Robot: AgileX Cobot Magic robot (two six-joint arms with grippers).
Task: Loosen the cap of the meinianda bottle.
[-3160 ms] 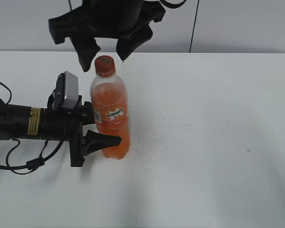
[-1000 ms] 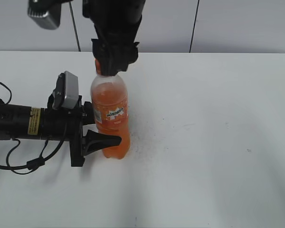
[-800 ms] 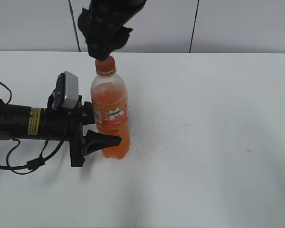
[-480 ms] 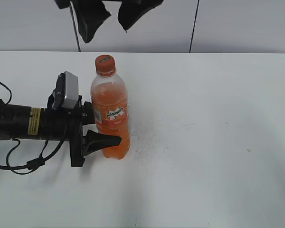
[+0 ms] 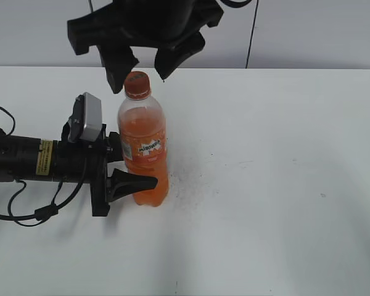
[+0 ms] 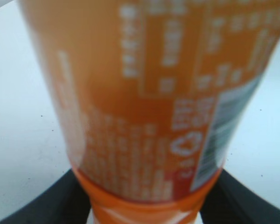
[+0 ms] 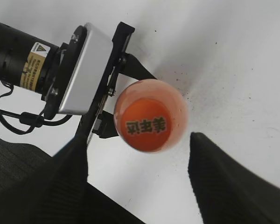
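Count: one bottle (image 5: 143,148), one cap (image 5: 136,84), two grippers — left (image 5: 124,168), right (image 5: 140,66) — on one desk (image 5: 277,185).

The right gripper (image 5: 142,69) hangs above the white table (image 5: 271,185) with its two black fingers (image 5: 118,68) spread apart, one on either side of the cap (image 5: 136,84) and just above it, neither touching it. Directly below this gripper the meinianda bottle (image 5: 143,145) stands upright, its cap seated on the neck. The left gripper (image 5: 131,166) reaches in horizontally from the left with its jaws closed on the bottle's lower body at and below the label, one finger showing in front of the bottle near its base, with the silver camera housing (image 5: 89,118) just behind the jaws.
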